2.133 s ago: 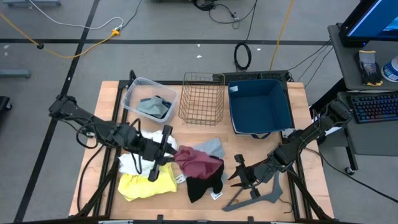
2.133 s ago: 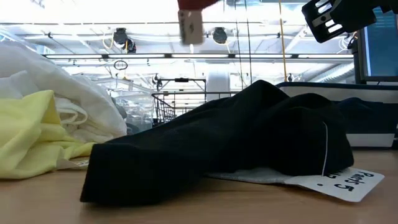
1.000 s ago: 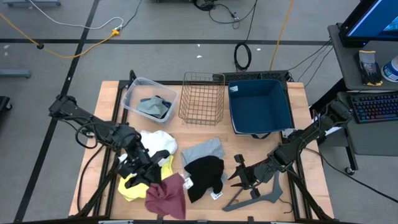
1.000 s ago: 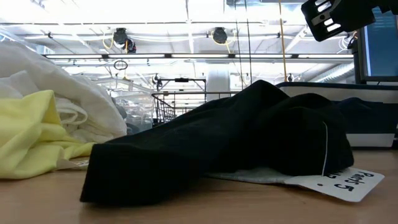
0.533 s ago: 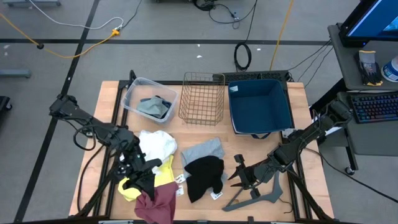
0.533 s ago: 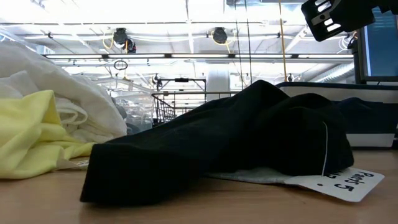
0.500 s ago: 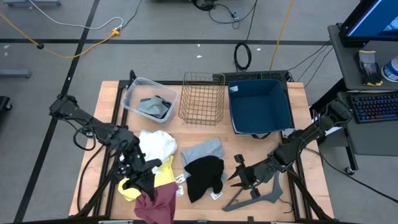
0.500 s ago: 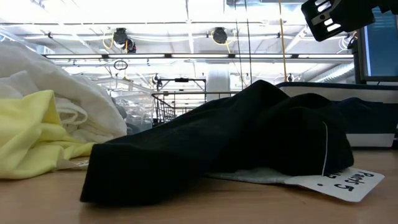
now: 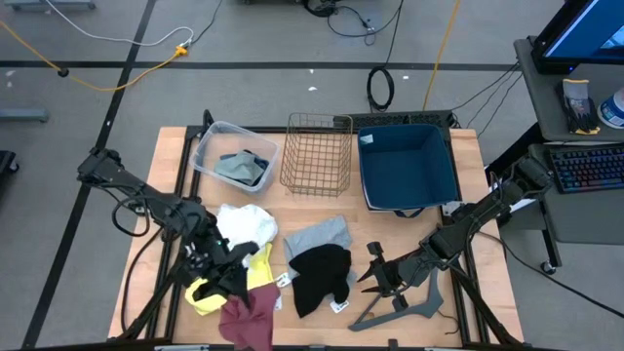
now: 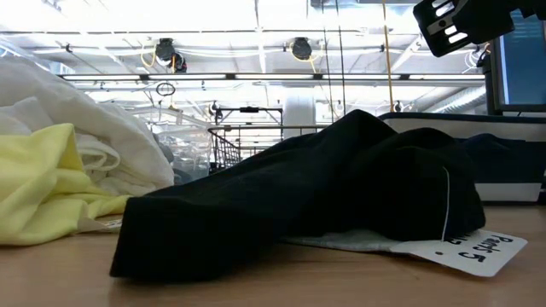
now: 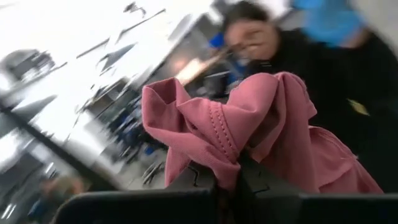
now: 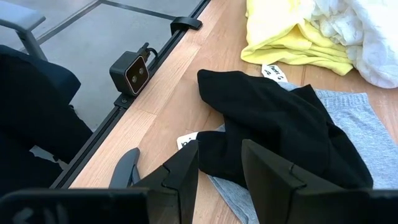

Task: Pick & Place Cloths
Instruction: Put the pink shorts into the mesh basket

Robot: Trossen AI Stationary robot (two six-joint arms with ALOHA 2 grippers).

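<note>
My left gripper (image 9: 234, 283) is shut on a maroon cloth (image 9: 250, 318) at the table's near left, above a yellow cloth (image 9: 208, 295). A white cloth (image 9: 246, 226) lies just beyond it. In the middle, a black cloth (image 9: 320, 273) rests partly on a light grey cloth (image 9: 319, 237). A blue-grey cloth (image 9: 240, 168) lies in a clear bin (image 9: 210, 141). My right gripper (image 9: 372, 278) hangs open right of the black cloth (image 12: 273, 118), with nothing between its fingers. My left gripper pinches a bunched fold of the maroon cloth (image 11: 225, 163) between its two fingers, several layers together. The fingers lie about level and point toward the table's near edge. The cloth is lifted clear and droops slack in front of and below the fingers.
A wire basket (image 9: 317, 154) and a blue bin (image 9: 408, 166) stand at the far edge. A grey hanger (image 9: 402, 307) lies at the near right beside my right gripper. A paper tag (image 10: 467, 249) lies by the black cloth. A person in dark clothing (image 11: 348, 68) shows past the table's near edge.
My left gripper has carried the maroon cloth from the middle pile toward the table's near left, lifted clear of the other cloths. Over the last half second it has kept moving with the cloth hanging from it.
</note>
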